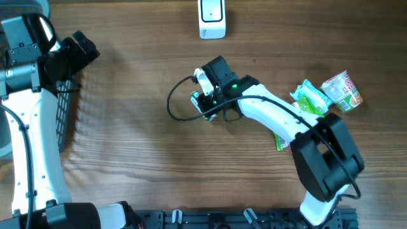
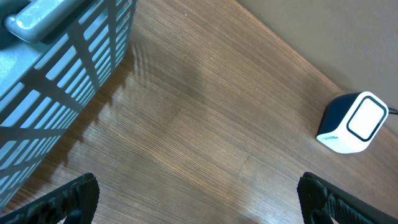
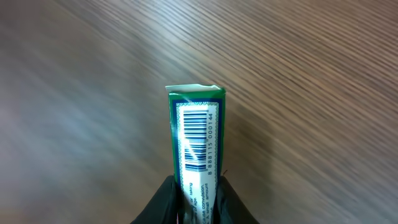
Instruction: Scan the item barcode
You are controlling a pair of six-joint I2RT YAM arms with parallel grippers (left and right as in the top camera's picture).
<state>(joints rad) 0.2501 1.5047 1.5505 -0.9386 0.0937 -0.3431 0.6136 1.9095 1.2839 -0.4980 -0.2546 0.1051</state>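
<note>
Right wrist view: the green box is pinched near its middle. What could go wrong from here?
The right gripper pinches the box near its middle, but it may still tilt or slip. The scanner stands well apart; unless the barcode is turned to face it, the scan may fail.

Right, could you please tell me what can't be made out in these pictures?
- Right wrist view: the green box runs off the bottom edge, its lower end hidden beyond the fingers of the right gripper; its small print is blurred.
- Overhead: the barcode is hidden under that gripper; the scanner is cut by the top edge.
- Left wrist view: the basket is cut off; its inside cannot be seen.
</note>
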